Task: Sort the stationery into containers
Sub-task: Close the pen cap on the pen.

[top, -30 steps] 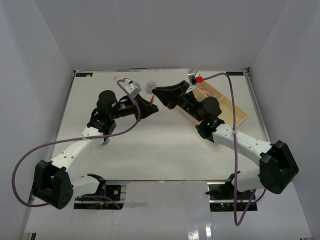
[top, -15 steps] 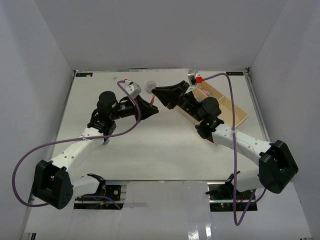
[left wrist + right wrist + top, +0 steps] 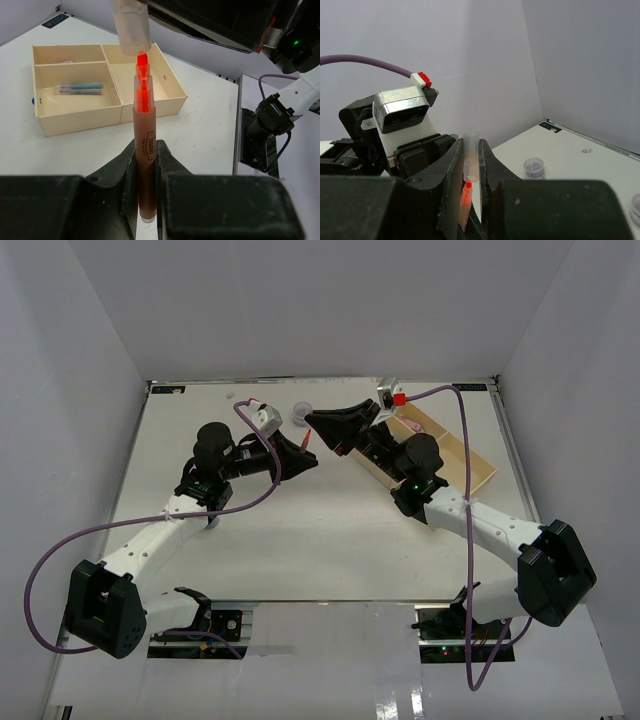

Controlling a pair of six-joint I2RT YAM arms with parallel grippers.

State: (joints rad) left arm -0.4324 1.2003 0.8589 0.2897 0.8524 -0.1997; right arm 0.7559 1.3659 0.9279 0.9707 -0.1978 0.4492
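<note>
Left gripper (image 3: 145,156): you clamped the orange highlighter (image 3: 143,125), bare tip pointing outward.
Right gripper (image 3: 471,152): you pinched its cap (image 3: 131,27), mouth at that tip, axes nearly aligned.

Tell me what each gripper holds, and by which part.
Left gripper clamps the orange highlighter by its lower barrel, tip uncovered. Right gripper pinches the translucent cap by its sides, right at that tip.

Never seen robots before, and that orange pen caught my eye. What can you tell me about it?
The orange highlighter is a brownish translucent plastic barrel with a printed label and a bright orange stepped tip, uncapped. It is clamped near its base in the left gripper. A frosted cap, held by the right gripper, meets its tip.
</note>
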